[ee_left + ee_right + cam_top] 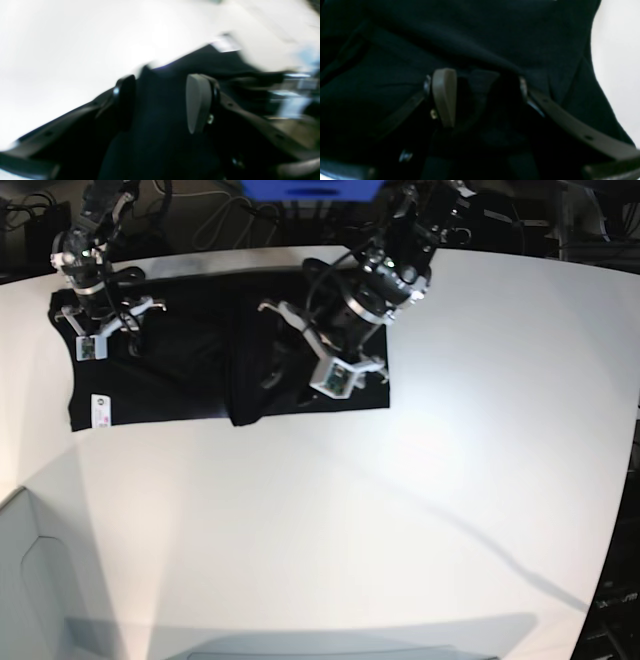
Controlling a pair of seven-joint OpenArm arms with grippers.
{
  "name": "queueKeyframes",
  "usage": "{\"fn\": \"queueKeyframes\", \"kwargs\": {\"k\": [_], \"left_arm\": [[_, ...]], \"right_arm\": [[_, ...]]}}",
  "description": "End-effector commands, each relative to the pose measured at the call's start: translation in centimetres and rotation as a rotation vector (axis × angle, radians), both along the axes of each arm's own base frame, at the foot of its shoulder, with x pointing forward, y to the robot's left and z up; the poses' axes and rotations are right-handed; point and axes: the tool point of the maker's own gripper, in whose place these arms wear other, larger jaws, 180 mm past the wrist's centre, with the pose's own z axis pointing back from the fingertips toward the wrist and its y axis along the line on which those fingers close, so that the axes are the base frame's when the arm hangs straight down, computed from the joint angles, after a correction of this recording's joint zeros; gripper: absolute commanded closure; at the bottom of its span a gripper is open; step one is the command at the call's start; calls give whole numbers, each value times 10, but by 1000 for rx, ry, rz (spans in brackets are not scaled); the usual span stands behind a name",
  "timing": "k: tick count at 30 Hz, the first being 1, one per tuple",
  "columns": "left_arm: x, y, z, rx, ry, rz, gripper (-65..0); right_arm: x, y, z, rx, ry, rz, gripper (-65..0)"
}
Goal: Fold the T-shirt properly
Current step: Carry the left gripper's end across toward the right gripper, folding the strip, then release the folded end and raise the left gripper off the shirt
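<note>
The black T-shirt lies spread on the white table at the back left, with a raised fold down its middle and a small white label at its front left corner. No print shows. My left gripper is over the shirt's right half. In the blurred left wrist view its fingers stand apart with black cloth running between them. My right gripper is over the shirt's left sleeve area. In the right wrist view its fingers stand apart right above the dark cloth.
Cables and dark equipment lie behind the table's far edge. A blue object sits at the back centre. The table's curved edge runs down the right side.
</note>
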Motion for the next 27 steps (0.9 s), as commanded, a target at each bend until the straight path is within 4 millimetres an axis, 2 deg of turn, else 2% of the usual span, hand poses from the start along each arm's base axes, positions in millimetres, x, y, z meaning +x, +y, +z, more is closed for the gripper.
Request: {"fn": "queueKeyframes", "kwargs": {"k": [1,5,12,15,18,22,24,27], "left_arm": [[5,-1,11,-33,-34,7,-316],[5,1,-19,-2,35,12,-316],[-14,-61,-45,7,101,-160,-316],[-24,-83,-56,34,113,-246,-316],[-35,-96,-63,55,121,-307,-316],[-43,-102,-60,51,113,-341,-316],[-38,-101,-43,26,75,-331,-316],[-36,-92,-20,11,12,-332,-316]], "right_arm": [[-4,-2,-3,-22,38,10,-317],[1,-3,-1,-23,27,6,-321],[5,-3,6,-32,9,11,-322],[10,-5,17,-54,-18,17,-322],[16,-7,32,-79,-55,20,-323],[24,-11,53,-117,-106,21,-328],[31,-14,66,-135,-142,13,-354],[37,-23,75,-133,-176,-39,-381]]}}
